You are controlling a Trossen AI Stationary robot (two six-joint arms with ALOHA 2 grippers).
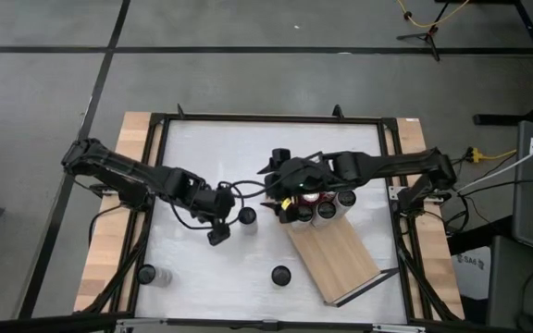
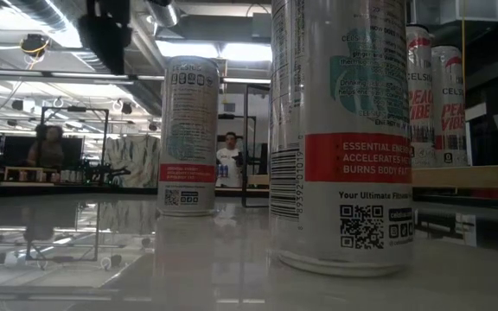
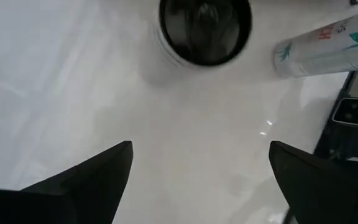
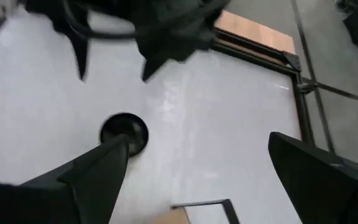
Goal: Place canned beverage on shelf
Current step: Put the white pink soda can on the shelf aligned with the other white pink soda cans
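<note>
Cans stand in two rows at the far end of the shelf, which lies slanted on the right half of the white table; three more stand loose on the tabletop, at and. The left gripper hangs wide open and empty just beside the middle loose can. The right gripper, equally wide and empty, hovers at the shelf's far end next to the rows.

Bright overhead light, glossy tabletop glare
</note>
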